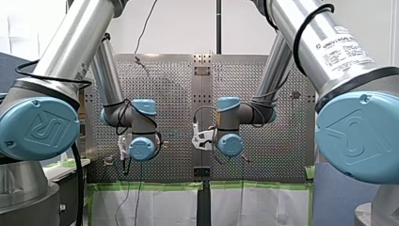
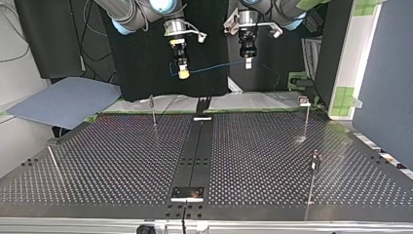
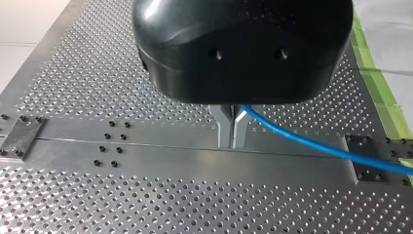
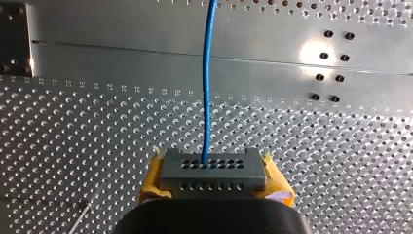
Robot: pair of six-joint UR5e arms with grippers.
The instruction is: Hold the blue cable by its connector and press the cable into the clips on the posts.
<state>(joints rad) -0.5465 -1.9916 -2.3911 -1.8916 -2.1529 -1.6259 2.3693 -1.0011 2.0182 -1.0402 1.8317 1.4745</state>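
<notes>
In the right wrist view my right gripper (image 4: 215,181), with yellow pads (image 4: 152,181), is shut on a grey connector (image 4: 214,163). The blue cable (image 4: 207,87) runs straight ahead out of that connector. In the left wrist view the metal fingers of my left gripper (image 3: 233,144) are shut on the blue cable (image 3: 311,144), which trails off to one side. In the top view both grippers hang high beyond the table's far edge. My right gripper (image 2: 181,73) is at the left, my left gripper (image 2: 248,62) at the right, and the cable (image 2: 214,67) is strung between them.
Thin posts with clips stand on the perforated table (image 2: 122,161): one far left of centre (image 2: 153,109), one far right (image 2: 307,119), one nearer at the right (image 2: 314,173). A leaning rod (image 2: 54,163) stands near left. A dark centre rail (image 2: 195,151) crosses the table.
</notes>
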